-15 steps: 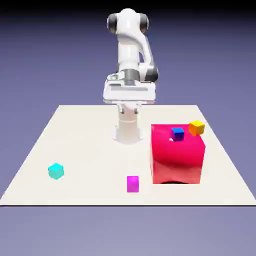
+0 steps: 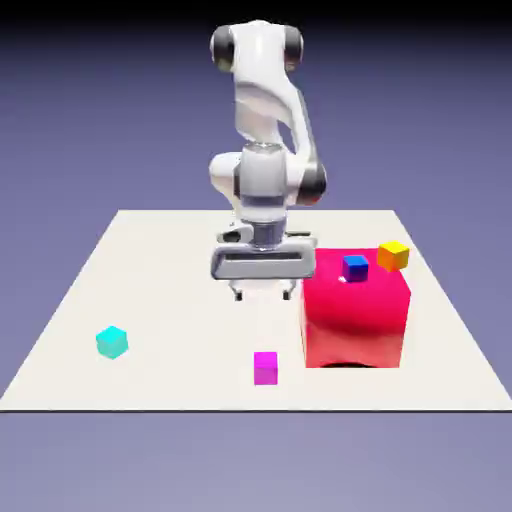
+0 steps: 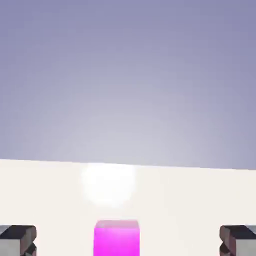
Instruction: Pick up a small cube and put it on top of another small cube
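Magenta cube (image 2: pixel 265 368) sits ungrasped at the near edge, left of the red block (image 2: pixel 354 315); gripper (image 2: pixel 263 295) spread wide, empty. 0 of 2 steps done: grasping, then stacking on the cyan cube (image 2: pixel 112 342), far left.

- Pale cream tabletop (image 2: pixel 180 310), plain and flat, narrowing toward its far edge in the exterior view.
- Thin dark line (image 2: pixel 200 411) along the tabletop's near edge.
- Smooth blue-violet backdrop (image 2: pixel 90 130) above and on both sides of the tabletop, darkening to black high above it; paler grey-violet below it.
- Round white glare (image 3: pixel 109 185) on the tabletop in the hand view, close to its edge.
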Action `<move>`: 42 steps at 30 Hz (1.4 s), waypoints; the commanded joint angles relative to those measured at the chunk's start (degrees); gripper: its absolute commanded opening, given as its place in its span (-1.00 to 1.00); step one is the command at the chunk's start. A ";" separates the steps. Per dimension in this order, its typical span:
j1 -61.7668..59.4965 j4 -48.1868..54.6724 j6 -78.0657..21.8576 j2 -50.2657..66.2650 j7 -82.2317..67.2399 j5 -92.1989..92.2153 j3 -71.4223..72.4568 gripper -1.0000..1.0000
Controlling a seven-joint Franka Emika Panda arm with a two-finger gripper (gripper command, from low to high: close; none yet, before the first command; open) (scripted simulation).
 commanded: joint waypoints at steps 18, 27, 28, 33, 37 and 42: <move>-0.81 17.02 -21.64 31.39 2.24 -0.87 1.55 0.00; -1.75 22.02 -30.65 28.75 1.41 2.52 -3.04 -1.00; -2.12 22.50 -31.32 29.15 1.12 3.86 -5.11 -1.00; -3.97 24.87 -34.65 31.14 -0.31 10.55 -15.50 -1.00; -5.44 26.76 -37.32 32.73 -1.45 15.91 -23.80 -1.00; -7.29 29.13 -40.66 34.72 -2.88 22.60 -34.18 -1.00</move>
